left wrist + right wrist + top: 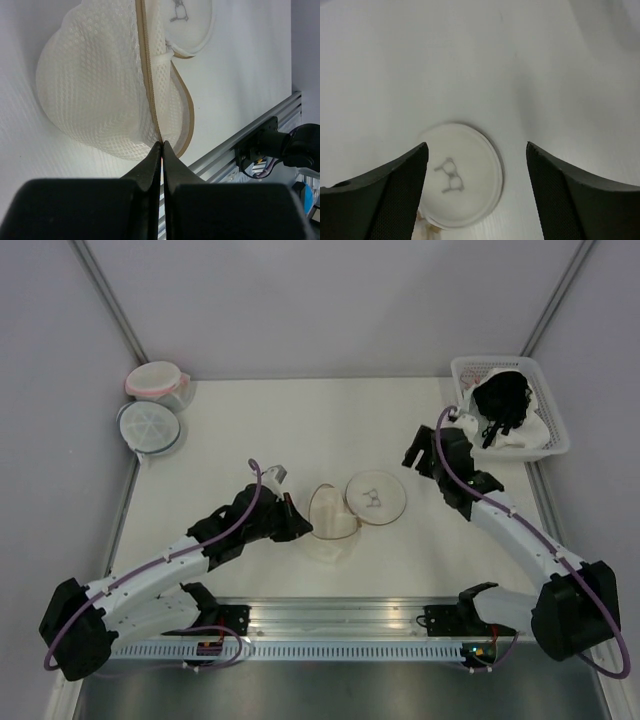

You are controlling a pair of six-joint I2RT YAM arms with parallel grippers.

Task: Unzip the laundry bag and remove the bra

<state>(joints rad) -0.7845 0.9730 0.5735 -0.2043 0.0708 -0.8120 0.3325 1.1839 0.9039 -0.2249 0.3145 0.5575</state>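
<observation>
Cream honeycomb mesh edged in tan is being displayed by the laundry bag (pixel 95 85), black by the bra (pixel 503 398), white by the slotted basket (pixel 550 410).

The laundry bag (pixel 332 516) lies in the middle of the table (pixel 300 425), its lid (pixel 375 497) flipped over to the right; the left claw (pixel 303 524) meets its left rim. At the far right a basket (pixel 556 425) holds the bra (pixel 502 400), seemingly atop a cloth (pixel 530 436). Far left, the far tub (pixel 155 378) sits just behind the near tub (pixel 148 427).
</observation>
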